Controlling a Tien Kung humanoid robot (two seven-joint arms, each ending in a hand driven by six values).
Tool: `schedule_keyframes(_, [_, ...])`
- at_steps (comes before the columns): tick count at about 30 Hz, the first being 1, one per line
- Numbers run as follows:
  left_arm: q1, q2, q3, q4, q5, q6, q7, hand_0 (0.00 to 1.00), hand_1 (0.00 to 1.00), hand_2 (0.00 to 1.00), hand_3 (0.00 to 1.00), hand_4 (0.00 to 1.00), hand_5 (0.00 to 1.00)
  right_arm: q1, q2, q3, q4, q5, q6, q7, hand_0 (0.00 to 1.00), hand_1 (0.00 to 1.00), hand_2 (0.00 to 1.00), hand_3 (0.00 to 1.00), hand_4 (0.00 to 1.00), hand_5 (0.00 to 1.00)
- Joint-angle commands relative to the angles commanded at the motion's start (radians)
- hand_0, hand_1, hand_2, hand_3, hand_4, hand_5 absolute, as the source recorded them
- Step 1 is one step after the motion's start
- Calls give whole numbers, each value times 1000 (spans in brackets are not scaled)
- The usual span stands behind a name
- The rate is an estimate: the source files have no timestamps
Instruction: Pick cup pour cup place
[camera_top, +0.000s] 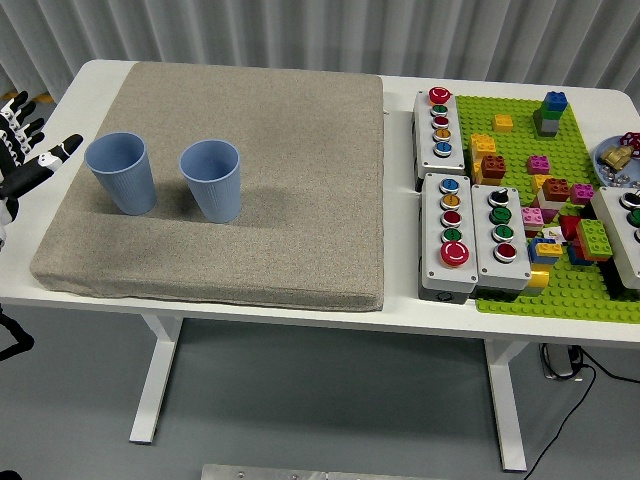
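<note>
A robot test lab or workshop is shown here. A white desk (250, 305) with plain metal legs is set on a grey floor (330, 410), and a grey folded curtain (300, 35) is seen behind it. Grey boxes with coloured push buttons (452, 235) are laid out on the desk beside a green building-brick plate (520, 140) with toy bricks on it. A black cable (580, 375) is left on the floor.

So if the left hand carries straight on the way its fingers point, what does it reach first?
Most likely the left blue cup. The left hand is open at the table's left edge, fingers pointing right towards it. Its height above the grey mat is unclear, so this is a judgement.
</note>
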Motion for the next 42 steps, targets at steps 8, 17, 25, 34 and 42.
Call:
schedule_keyframes(8, [-15, -7, 2, 42, -64, -26, 0, 987, 998, 998, 998, 998, 367, 3, -2, -4, 0, 6, 0, 2, 751, 700, 756, 609, 86, 280])
schedule_keyframes(17, [-9, -21, 8, 104, -107, -49, -26, 988, 998, 998, 998, 991, 324, 7, -1, 0, 0, 6, -1, 1, 750, 700, 757, 609, 86, 282])
schedule_keyframes(25, [7, -24, -4, 107, -100, -82, -31, 985, 982, 998, 998, 901, 130, 6, 0, -1, 0, 6, -1, 0, 749, 700, 756, 609, 86, 284])
schedule_keyframes(34, [35, -20, -7, 82, -105, -112, -26, 988, 982, 998, 998, 913, 154, 5, 1, 2, 0, 3, -1, -2, 750, 700, 757, 609, 85, 287])
schedule_keyframes(42, [62, -15, 11, 66, -116, -115, -25, 989, 980, 998, 998, 917, 166, -3, 3, 6, 0, -10, 0, -5, 748, 700, 757, 609, 85, 288])
